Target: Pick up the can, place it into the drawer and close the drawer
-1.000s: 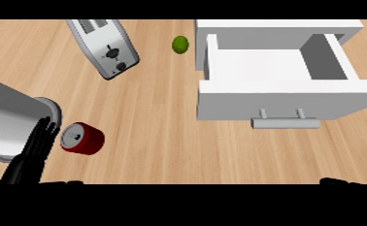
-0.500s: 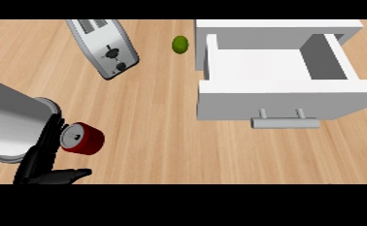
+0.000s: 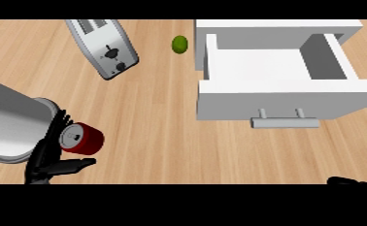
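The left hand (image 3: 52, 159) was open, holding nothing; the can (image 3: 81, 138) stood upright, touching its fingers, just beyond its thumb.

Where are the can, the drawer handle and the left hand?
can (image 3: 81, 139): head view, red side wall.
drawer handle (image 3: 284, 122): head view, middle of grey bar.
left hand (image 3: 49, 158): head view, black palm.

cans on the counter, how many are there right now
1. The red cylindrical can with a silver top stands on the wooden counter at the lower left, against the black left hand. None shows inside the open white drawer, though its walls could hide a corner.
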`<state>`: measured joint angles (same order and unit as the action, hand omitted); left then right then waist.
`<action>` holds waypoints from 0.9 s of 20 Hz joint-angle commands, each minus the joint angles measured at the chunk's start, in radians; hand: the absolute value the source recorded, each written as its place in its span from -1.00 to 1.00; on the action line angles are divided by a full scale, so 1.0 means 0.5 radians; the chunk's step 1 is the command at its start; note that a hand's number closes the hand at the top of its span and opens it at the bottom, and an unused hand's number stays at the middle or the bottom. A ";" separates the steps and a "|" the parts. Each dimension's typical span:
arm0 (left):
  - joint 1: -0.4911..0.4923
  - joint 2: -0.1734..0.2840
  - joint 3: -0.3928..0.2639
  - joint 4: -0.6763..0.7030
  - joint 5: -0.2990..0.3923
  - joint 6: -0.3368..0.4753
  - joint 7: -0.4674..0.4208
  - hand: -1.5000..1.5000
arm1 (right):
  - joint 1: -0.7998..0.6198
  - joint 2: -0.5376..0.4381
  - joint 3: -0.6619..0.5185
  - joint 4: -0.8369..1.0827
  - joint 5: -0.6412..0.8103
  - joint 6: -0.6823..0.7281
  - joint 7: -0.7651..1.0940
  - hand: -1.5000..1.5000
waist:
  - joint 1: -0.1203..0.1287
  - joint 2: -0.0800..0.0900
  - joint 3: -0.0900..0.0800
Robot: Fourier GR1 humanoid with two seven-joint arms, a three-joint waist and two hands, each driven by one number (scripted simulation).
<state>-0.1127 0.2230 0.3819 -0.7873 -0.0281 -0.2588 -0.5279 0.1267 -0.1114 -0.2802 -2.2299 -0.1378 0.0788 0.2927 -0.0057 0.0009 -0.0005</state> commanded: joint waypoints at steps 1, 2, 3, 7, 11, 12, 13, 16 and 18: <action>-0.119 0.008 -0.042 0.154 -0.014 0.049 -0.069 -1.00 | -0.151 -0.120 -0.146 0.005 -0.157 0.011 0.160 -1.00 | 0.003 -0.001 0.000; -0.190 0.076 -0.008 0.483 -0.051 0.022 -0.301 -1.00 | 0.017 0.032 0.018 -0.004 0.021 0.026 0.007 -1.00 | -0.004 0.001 -0.001; -0.348 0.101 0.020 0.645 -0.067 0.038 -0.334 -1.00 | 0.017 0.105 0.128 -0.042 0.133 -0.040 0.006 -1.00 | -0.016 0.005 -0.003; -0.322 0.150 -0.041 0.665 -0.055 -0.062 -0.418 -1.00 | -0.008 0.006 -0.037 -0.038 -0.062 0.047 0.065 -1.00 | -0.006 0.001 -0.001; -0.337 0.101 -0.148 0.556 -0.073 -0.142 -0.265 -1.00 | -0.075 -0.055 -0.110 0.054 -0.067 0.065 0.034 -1.00 | 0.002 -0.001 0.000; -0.450 -0.003 -0.173 0.664 -0.129 -0.032 -0.342 -1.00 | 0.052 0.034 -0.022 -0.026 0.006 0.082 -0.053 -1.00 | -0.015 0.002 -0.001; -0.524 0.124 -0.118 0.750 -0.069 -0.162 -0.298 -1.00 | 0.022 0.013 -0.102 0.005 -0.084 0.076 -0.017 -1.00 | -0.013 0.002 -0.001; -0.550 0.078 -0.153 0.779 -0.073 -0.220 -0.355 1.00 | -0.117 0.002 -0.005 0.004 0.023 0.018 0.063 -1.00 | -0.004 0.002 -0.001; -0.535 0.054 -0.170 0.785 -0.064 -0.266 -0.380 1.00 | -0.046 0.004 -0.144 0.044 -0.075 0.053 -0.059 -1.00 | -0.006 0.001 0.000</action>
<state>-0.3550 0.2621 0.3098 -0.4196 -0.0664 -0.3521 -0.7114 0.1163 -0.0998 -0.3033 -2.2310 -0.1400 0.1028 0.2849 -0.0089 0.0009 0.0001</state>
